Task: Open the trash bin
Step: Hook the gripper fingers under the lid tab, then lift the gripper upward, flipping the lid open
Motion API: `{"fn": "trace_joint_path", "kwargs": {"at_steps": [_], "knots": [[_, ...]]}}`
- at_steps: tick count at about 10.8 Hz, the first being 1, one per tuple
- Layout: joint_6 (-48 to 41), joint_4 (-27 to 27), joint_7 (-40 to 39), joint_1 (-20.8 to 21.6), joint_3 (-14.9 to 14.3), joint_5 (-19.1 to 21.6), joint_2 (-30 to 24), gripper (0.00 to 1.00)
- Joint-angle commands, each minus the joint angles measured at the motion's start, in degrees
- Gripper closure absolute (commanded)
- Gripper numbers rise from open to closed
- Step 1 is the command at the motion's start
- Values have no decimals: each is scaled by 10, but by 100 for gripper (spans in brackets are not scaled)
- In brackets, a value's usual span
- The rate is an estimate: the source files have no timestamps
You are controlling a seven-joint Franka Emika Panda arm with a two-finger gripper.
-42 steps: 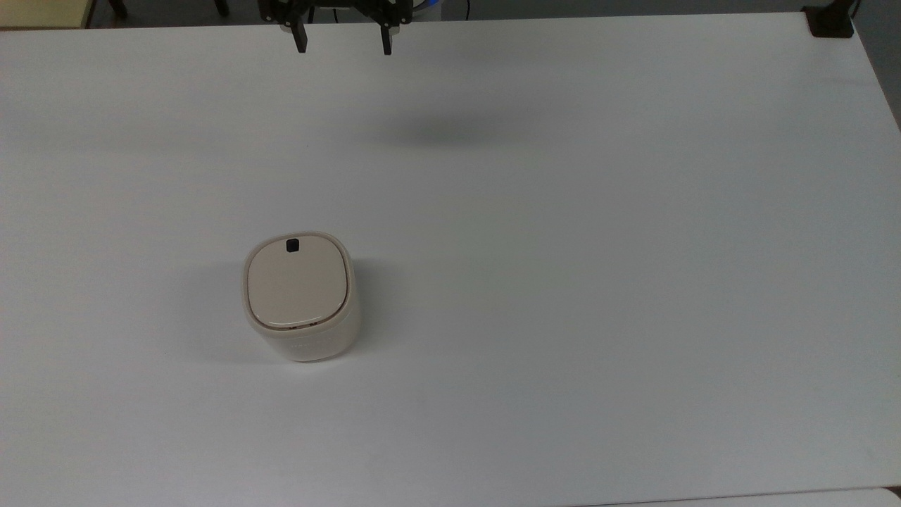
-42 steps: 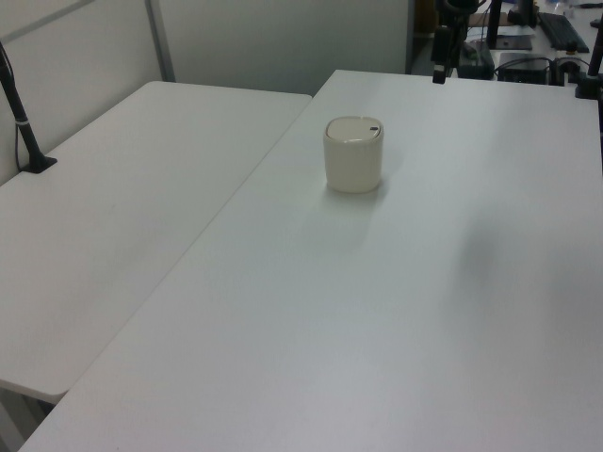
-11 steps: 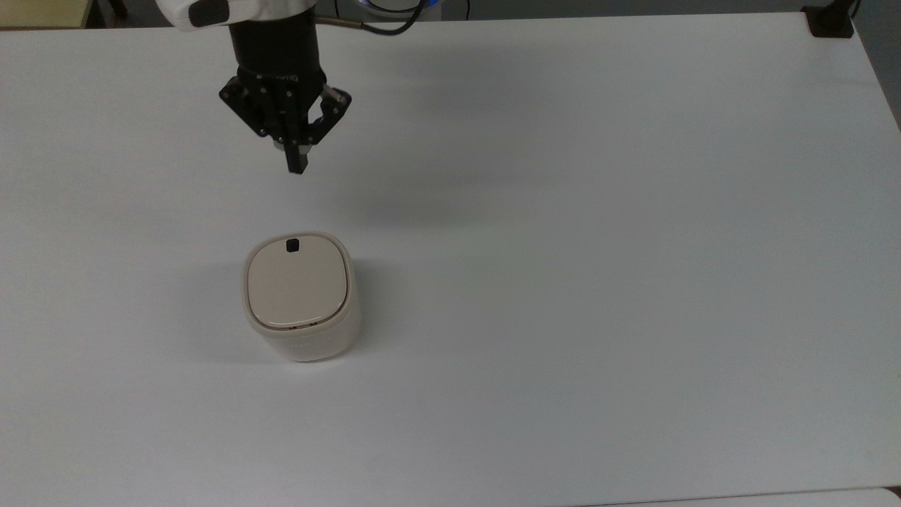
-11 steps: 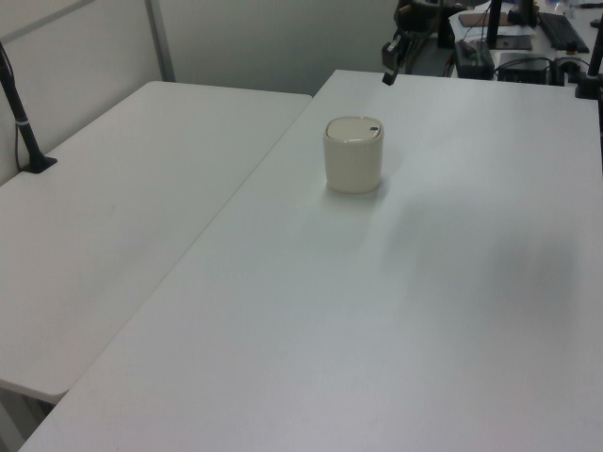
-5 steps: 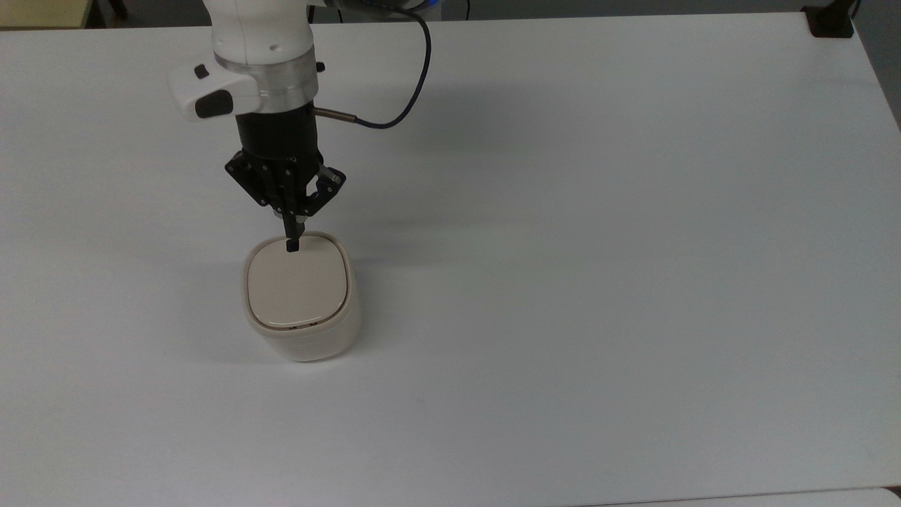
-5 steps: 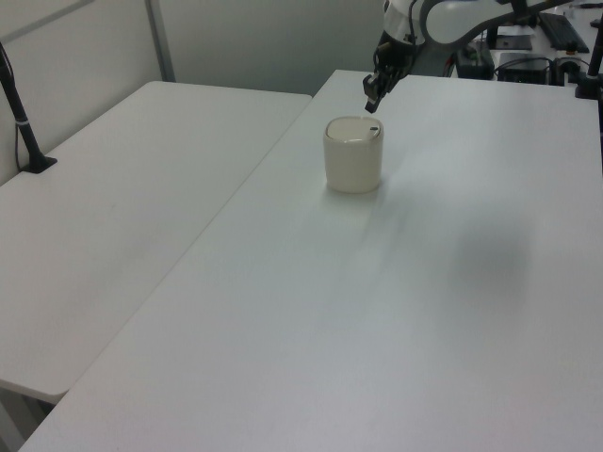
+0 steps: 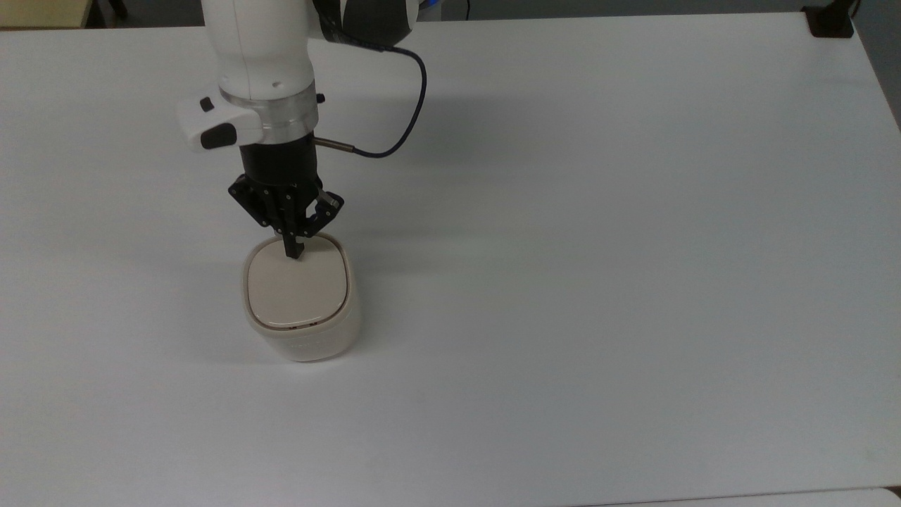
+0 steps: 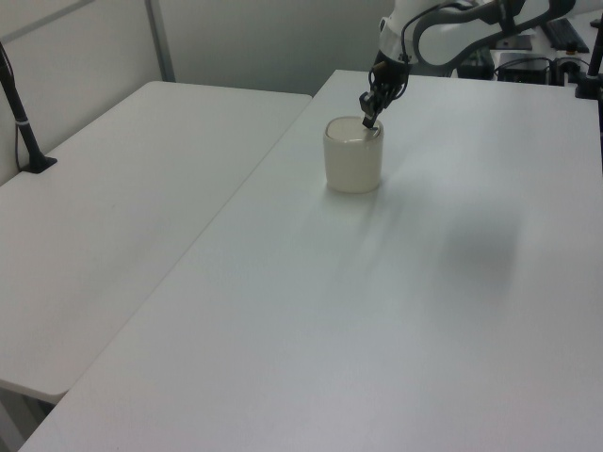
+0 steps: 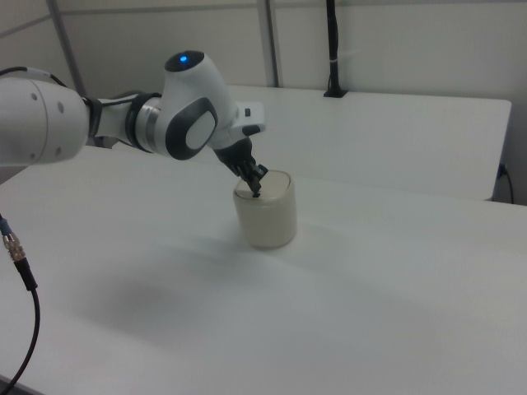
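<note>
The trash bin (image 7: 301,310) is a small cream-beige rounded-square tub with its lid down flat, standing left of centre on the white table (image 7: 598,246). It also stands in the left view (image 8: 352,162) and the right view (image 9: 270,214). My gripper (image 7: 293,253) is shut, its fingertips together in one black point. That point rests on the lid's far edge in the top view, right where the black button sits, and covers the button. The same tip meets the lid's rim in the left view (image 8: 367,121) and the right view (image 9: 256,192).
A second white table (image 8: 122,198) adjoins on the left view's left, with a black post (image 8: 24,127) clamped at its edge. Another black clamp (image 7: 829,21) sits at the top view's upper right corner. A dark cable (image 7: 401,120) loops off my wrist.
My gripper came from the table's far edge, shut its fingers, and dropped onto the bin's lid. In the last half second the tip slid down over the black button. The lid stays down.
</note>
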Motion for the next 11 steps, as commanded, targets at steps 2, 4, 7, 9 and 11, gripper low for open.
{"fn": "trace_joint_path", "kwargs": {"at_steps": [2, 4, 7, 9, 11], "knots": [[19, -14, 10, 4, -4, -19, 15, 100], [13, -10, 28, 3, -5, -18, -8, 100], [-52, -6, 39, 4, -4, -12, -67, 100], [-116, -6, 64, 7, 0, -12, -102, 97], [-197, 0, 65, 13, 1, -13, -136, 94]]}}
